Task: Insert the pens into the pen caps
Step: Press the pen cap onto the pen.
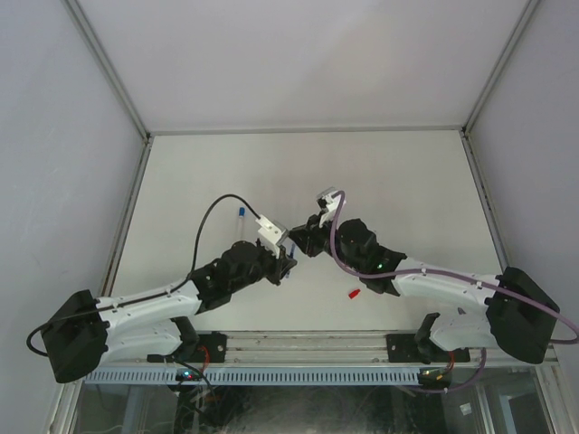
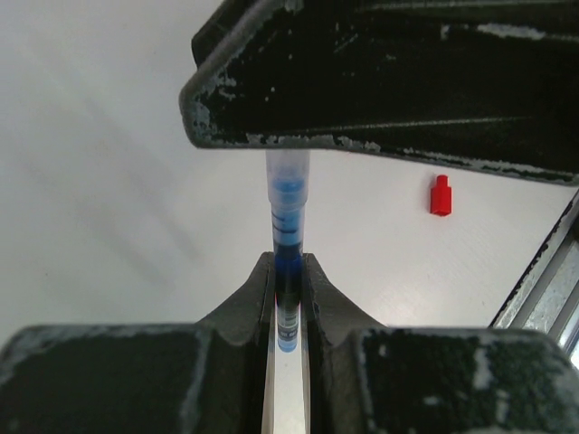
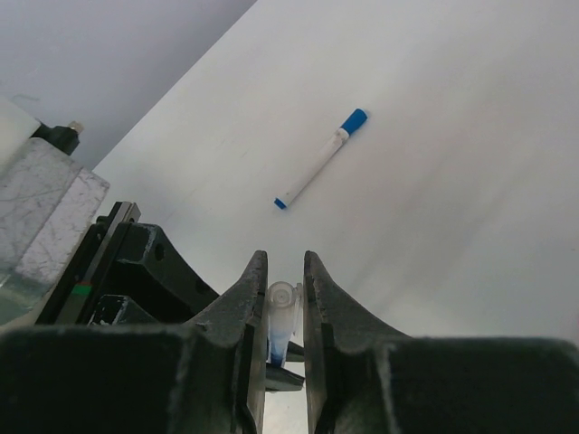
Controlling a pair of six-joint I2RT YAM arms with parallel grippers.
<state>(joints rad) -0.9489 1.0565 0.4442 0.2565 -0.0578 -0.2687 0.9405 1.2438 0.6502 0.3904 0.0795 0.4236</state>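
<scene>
Claws meet over the middle of the table [image 1: 407, 181], left claw [image 1: 288, 253] and right claw [image 1: 306, 237] tip to tip. A second pen [image 1: 242, 224] lies just far-left of them, and a red cap [image 1: 355, 293] near-right.

Left wrist view: the left claw pinches the dark part of a blue pen [image 2: 288, 226], whose pale end runs under the right claw.

Right wrist view: the right claw pinches that pale end, with the second pen lying farther off.

You see a white table [image 1: 226, 172], grey walls [image 1: 54, 136] round it, metal rail [image 1: 308, 342], slotted duct [image 1: 298, 373] at your near edge.
</scene>
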